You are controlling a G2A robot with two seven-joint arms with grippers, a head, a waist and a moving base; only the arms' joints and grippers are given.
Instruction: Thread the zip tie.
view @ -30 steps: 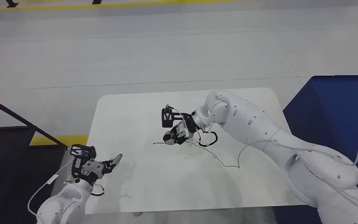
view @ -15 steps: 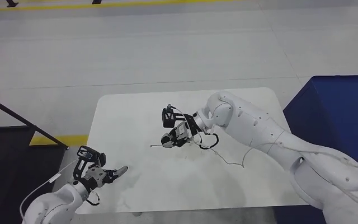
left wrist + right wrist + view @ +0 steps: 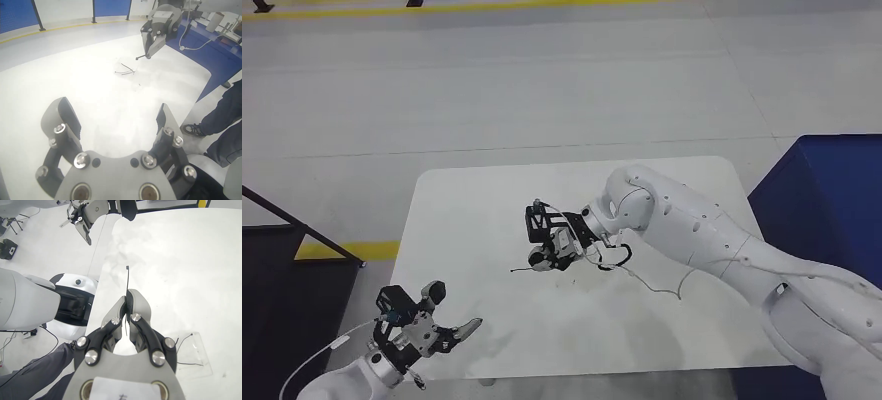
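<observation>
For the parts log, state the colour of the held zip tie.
The zip tie is black; best seen in the right wrist view.

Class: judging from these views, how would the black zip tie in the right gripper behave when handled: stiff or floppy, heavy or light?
Probably fairly stiff, not limp: the zip tie sticks out nearly straight beyond the right gripper. Likely very light: it is a thin strip.

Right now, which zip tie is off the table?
The zip tie pinched in the right hand; the other zip ties lie on a clear tray on the table.
</observation>
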